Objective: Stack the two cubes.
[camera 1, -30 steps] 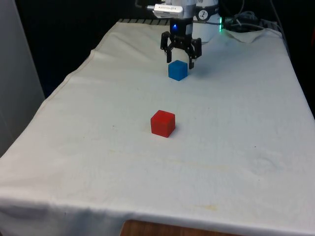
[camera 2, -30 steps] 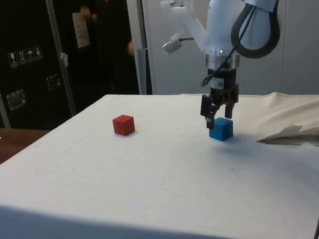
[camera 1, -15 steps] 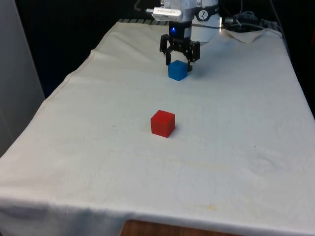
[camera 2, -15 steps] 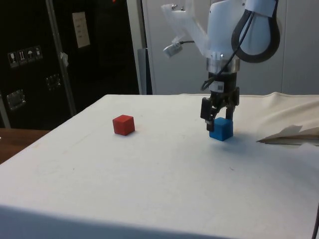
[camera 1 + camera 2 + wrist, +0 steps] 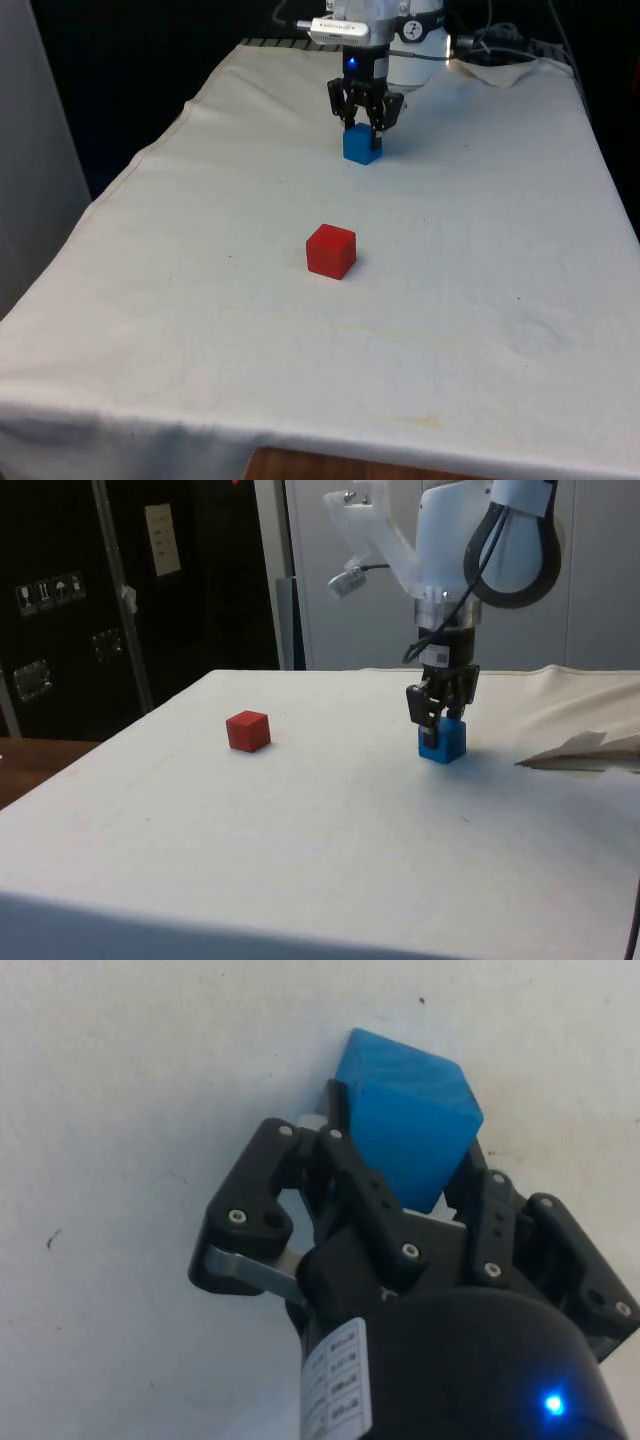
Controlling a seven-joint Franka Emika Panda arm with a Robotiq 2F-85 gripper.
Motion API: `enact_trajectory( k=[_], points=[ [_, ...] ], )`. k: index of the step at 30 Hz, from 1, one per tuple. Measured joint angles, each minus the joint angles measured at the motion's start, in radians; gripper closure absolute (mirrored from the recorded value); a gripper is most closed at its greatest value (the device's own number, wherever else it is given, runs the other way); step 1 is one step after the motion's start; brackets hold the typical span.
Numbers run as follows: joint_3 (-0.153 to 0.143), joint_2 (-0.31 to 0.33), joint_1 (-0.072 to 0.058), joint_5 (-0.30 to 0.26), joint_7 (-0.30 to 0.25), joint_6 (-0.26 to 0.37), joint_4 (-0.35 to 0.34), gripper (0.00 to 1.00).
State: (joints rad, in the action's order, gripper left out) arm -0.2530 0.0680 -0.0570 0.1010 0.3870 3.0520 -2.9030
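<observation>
Fingers of the black two-finger gripper (image 5: 363, 126) (image 5: 441, 723) (image 5: 405, 1155) are closed against opposite sides of the small blue cube (image 5: 362, 146) (image 5: 443, 742) (image 5: 408, 1125), which sits on the white tablecloth (image 5: 480, 250) (image 5: 330, 830) at the far end of the table. Nearer the middle, well apart from it, rests the small red cube (image 5: 331, 250) (image 5: 248, 730). A white label on the gripper body carries print too fine to read.

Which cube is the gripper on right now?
The blue cube, at the table's far end: the gripper is closed on its sides. The red cube sits alone in the middle of the cloth, untouched.
</observation>
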Motion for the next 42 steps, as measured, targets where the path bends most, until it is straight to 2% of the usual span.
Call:
enact_trajectory(
  k=[12, 19, 31, 42],
  points=[
    [0.0, -0.001, 0.0, 0.0, 0.0, -0.001, 0.006, 1.0],
    [-0.01, -0.016, 0.0, 0.0, -0.011, -0.027, 0.031, 1.0],
    [-0.015, -0.143, 0.0, 0.0, -0.038, -0.183, 0.07, 1.0],
    [-0.014, -0.189, -0.002, 0.0, -0.072, -0.289, 0.132, 1.0]
  ],
)
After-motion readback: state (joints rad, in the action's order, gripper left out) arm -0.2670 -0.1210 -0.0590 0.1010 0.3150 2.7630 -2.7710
